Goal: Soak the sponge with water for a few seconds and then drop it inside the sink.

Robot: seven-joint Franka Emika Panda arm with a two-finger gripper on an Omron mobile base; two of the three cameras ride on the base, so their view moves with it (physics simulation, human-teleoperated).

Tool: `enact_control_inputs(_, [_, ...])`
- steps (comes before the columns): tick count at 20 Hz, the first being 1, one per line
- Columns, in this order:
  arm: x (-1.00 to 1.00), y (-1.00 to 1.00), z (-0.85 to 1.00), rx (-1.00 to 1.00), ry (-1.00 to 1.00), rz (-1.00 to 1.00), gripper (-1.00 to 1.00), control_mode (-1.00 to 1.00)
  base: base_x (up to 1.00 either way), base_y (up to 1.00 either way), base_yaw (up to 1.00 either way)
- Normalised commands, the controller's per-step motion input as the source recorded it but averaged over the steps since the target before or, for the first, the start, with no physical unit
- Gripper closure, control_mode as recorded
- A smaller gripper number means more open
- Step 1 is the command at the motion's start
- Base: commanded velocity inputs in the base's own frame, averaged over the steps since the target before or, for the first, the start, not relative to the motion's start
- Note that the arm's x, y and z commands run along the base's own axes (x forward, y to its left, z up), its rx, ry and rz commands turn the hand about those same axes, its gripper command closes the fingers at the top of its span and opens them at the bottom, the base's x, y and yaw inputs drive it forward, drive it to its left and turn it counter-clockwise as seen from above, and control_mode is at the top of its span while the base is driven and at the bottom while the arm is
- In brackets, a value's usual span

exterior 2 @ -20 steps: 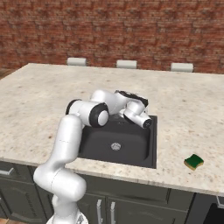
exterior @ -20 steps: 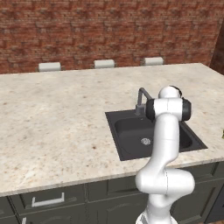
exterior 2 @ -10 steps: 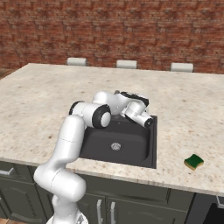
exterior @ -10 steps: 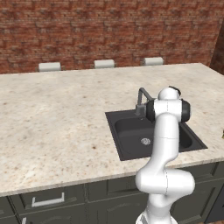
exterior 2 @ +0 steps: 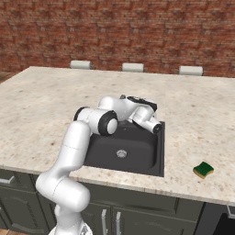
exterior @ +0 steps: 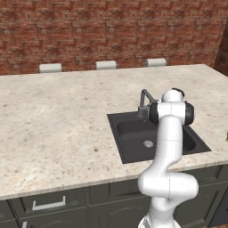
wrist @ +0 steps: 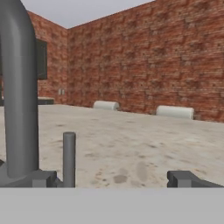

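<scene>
Sponge point(exterior 2: 203, 170) on counter point(exterior 2: 50, 96) (rt of sink point(exterior 2: 160, 151)).

Speckled stone counter point(exterior: 67, 120), matt dark sink point(exterior 2: 158, 156), rough brick wall point(exterior: 111, 31).

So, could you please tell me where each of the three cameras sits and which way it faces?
Left base view: behind the arm's left, looking forward and down at the sink; the arm rises lower right.
Right base view: behind its right, same sink, sponge on the counter; the arm rises lower left.
Hand view: on the hand, facing level past the faucet toward the brick wall; open tool at the bottom.
Both base views share sink and arm.
</scene>
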Motion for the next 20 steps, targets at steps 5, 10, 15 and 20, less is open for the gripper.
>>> enact_control_inputs(5, [0.00, 0.06, 0.00, 0.00, -0.03, 0.00, -1.00, -1.00, 0.00, 0.00, 0.00])
enact_control_inputs(10, [0.00, 0.13, 0.00, 0.00, -0.05, 0.00, -1.00, -1.00, 0.00, 0.00, 0.00])
enact_control_inputs(15, [0.04, 0.06, -0.03, 0.00, -0.02, 0.00, -1.00, -1.00, 0.00, 0.00, 0.00])
enact_control_inputs(20, [0.18, 0.00, -0.17, 0.00, 0.00, -0.05, -1.00, -1.00, 0.00, 0.00, 0.00])
